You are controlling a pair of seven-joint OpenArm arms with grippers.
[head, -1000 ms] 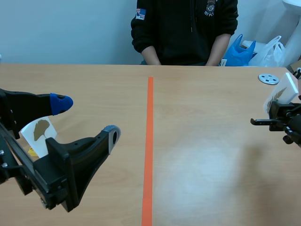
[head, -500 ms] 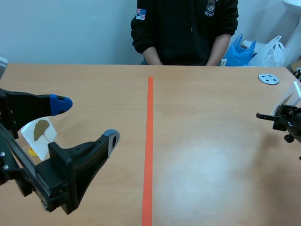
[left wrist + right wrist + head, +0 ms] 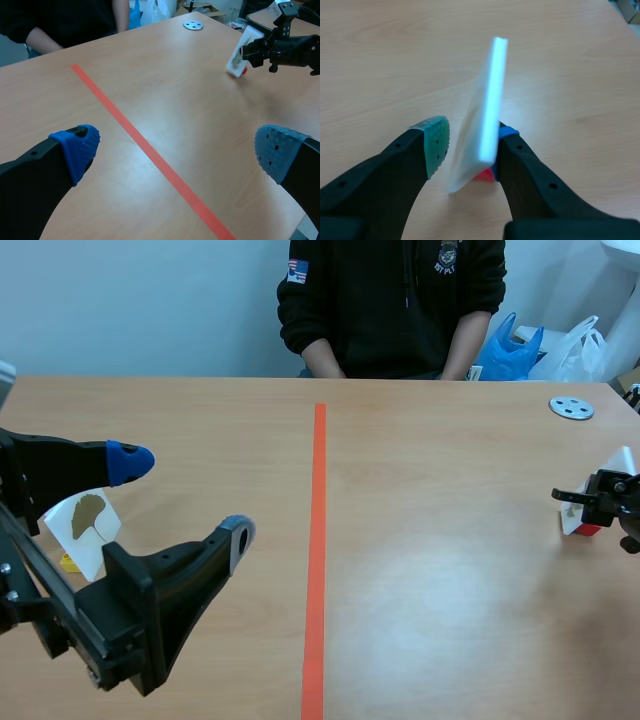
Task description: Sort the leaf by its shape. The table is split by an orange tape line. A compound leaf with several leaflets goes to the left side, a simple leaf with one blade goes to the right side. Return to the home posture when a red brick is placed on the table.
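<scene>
The right claw point(image 3: 471, 141) is open just a little. The white leaf card point(image 3: 490, 100) stands between its fingers on a red foot point(image 3: 485, 175). It leans on the blue pad point(image 3: 506, 133), and I see a thin gap at the green pad point(image 3: 437, 142).

If the claw pulls away crooked, that blue pad could drag the leaning card and knock it flat.

The left claw point(image 3: 175, 147) is wide open and holds nothing.

No boxes or bowls are near either claw. Far past the right claw, off the table, are a blue bag point(image 3: 510, 345) and a white bag point(image 3: 575, 350). I cannot tell what is inside them.
</scene>
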